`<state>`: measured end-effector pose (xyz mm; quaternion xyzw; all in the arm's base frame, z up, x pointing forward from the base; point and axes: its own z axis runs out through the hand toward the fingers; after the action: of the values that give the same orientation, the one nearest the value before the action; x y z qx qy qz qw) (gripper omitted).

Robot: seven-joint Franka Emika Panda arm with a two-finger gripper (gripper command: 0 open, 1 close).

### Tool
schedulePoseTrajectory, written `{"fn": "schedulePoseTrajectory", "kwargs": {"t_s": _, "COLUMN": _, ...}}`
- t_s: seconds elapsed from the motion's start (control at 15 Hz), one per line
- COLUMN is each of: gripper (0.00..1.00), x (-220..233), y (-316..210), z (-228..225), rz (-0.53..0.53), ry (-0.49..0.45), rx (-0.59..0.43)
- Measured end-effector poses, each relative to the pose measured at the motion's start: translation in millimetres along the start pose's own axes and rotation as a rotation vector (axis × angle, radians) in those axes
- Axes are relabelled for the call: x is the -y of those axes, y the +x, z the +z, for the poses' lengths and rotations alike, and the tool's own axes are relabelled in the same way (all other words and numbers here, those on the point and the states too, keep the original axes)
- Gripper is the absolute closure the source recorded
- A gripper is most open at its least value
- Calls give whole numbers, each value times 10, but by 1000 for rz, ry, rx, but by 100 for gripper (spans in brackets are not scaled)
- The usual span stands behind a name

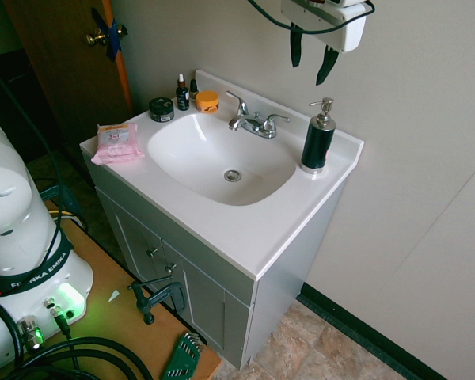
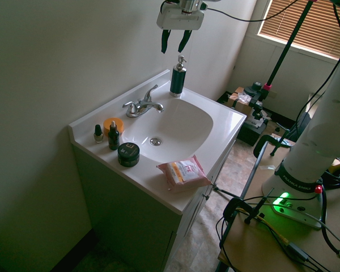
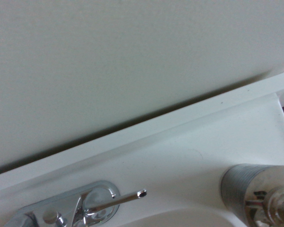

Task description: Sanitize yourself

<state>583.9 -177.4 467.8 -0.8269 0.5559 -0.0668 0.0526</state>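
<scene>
My gripper [image 1: 310, 55] hangs high above the sink counter, its white boxy head close to the wall, and its two dark fingers [image 2: 184, 41] point down, spread apart with nothing between them. It is open [image 2: 174, 41]. Directly below the fingertips stands a dark pump dispenser with a silver top [image 1: 318, 138] at the back corner of the counter [image 2: 178, 77]; a clear gap separates the pump head from the fingers. The wrist view shows the dispenser's silver top [image 3: 260, 191] from above.
A chrome faucet [image 1: 253, 120] sits behind the white basin [image 1: 191, 184]. Along the counter's other end stand a small dropper bottle [image 1: 182, 93], an orange jar [image 1: 207, 100], a dark jar [image 1: 161, 109] and a pink wipes pack [image 1: 115, 142]. The wall is close behind my gripper.
</scene>
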Motion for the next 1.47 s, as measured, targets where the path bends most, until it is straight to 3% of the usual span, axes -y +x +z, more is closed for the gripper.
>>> {"fn": "schedulePoseTrajectory", "kwargs": {"t_s": 1.47, "gripper": 100, "x": -343, "y": 530, "z": 235, "rz": 90, "ry": -21, "rx": 8}}
